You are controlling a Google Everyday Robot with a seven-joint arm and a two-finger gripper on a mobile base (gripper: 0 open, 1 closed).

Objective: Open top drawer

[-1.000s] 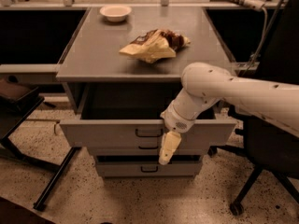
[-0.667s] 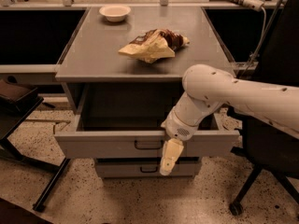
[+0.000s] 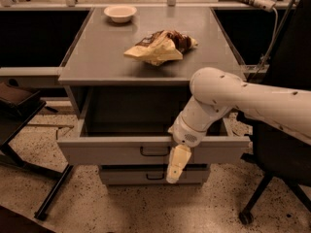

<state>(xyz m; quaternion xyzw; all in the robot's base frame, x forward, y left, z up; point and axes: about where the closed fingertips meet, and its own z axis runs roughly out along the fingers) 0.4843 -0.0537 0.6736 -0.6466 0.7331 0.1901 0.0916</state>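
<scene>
**Desk:** Where is the top drawer (image 3: pixel 112 150)?

**Operator:** It stands well out from under the grey cabinet top (image 3: pixel 97 57), its plain inside showing.

**Desk:** And the gripper?

**Operator:** My gripper (image 3: pixel 175 169) hangs tip-down before the drawer front, just right of the black loop handle (image 3: pixel 154 151). How wide it is, or whether it grips anything, I cannot tell.

**Desk:** On top?

**Operator:** A crumpled snack bag (image 3: pixel 160 46) and a white bowl (image 3: pixel 120 12).

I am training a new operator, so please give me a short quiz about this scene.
1. True or false: the top drawer is shut.
2. What lies on the cabinet with the bowl? A a bag, B a cup, C a book.
3. In the picture, on which side of the handle does the gripper hang?
Key: 1 false, it is pulled out. 2 A. 3 Right, before the drawer front.
</scene>
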